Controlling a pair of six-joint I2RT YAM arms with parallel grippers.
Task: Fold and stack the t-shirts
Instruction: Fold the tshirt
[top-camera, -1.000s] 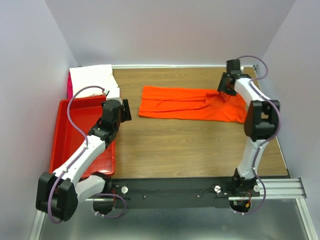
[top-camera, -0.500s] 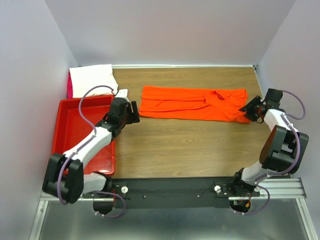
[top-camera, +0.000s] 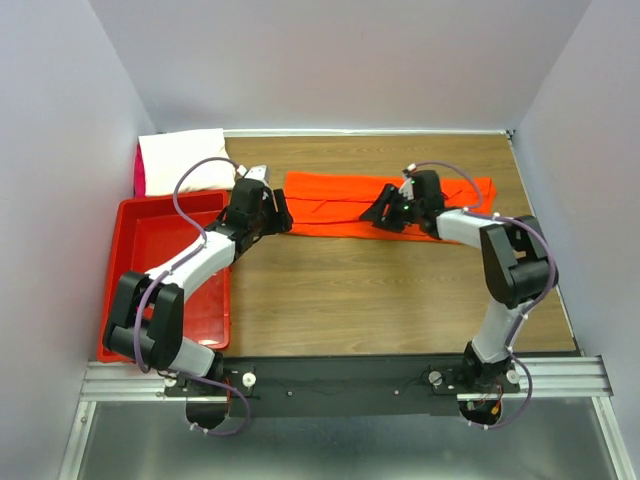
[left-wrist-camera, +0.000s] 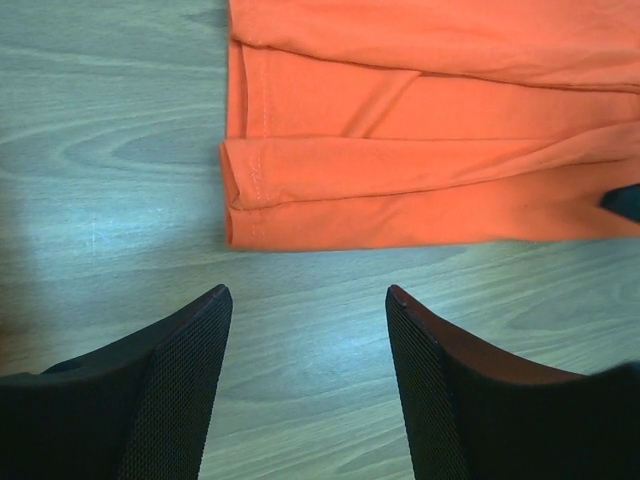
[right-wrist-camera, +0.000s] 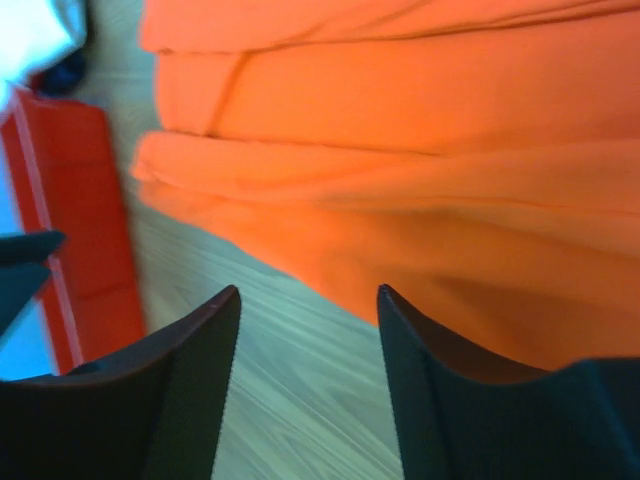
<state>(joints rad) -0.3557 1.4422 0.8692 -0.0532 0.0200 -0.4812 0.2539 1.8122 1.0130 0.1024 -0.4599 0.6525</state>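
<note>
**Claws both spread, neither gripping cloth**

Bench (top-camera: 380, 300): wood-grain top, fills the middle of the overhead frame.

Red bin (top-camera: 150, 250): at the left edge of the frame, on the bench.

Orange-red t-shirt (top-camera: 330, 200): lies flat in the upper middle of the frame, folded into a long band running left to right.

White t-shirt (top-camera: 180, 158): folded, upper left corner, above the bin.

Pink t-shirt (top-camera: 139, 180): only a sliver shows at the white one's left side.

Left claw (top-camera: 282, 212): fingers apart over bare wood, just beside the band's left end (left-wrist-camera: 300, 190).

Right claw (top-camera: 378, 215): fingers apart at the band's lower edge near mid-length. Contact with the cloth cannot be told.
</note>
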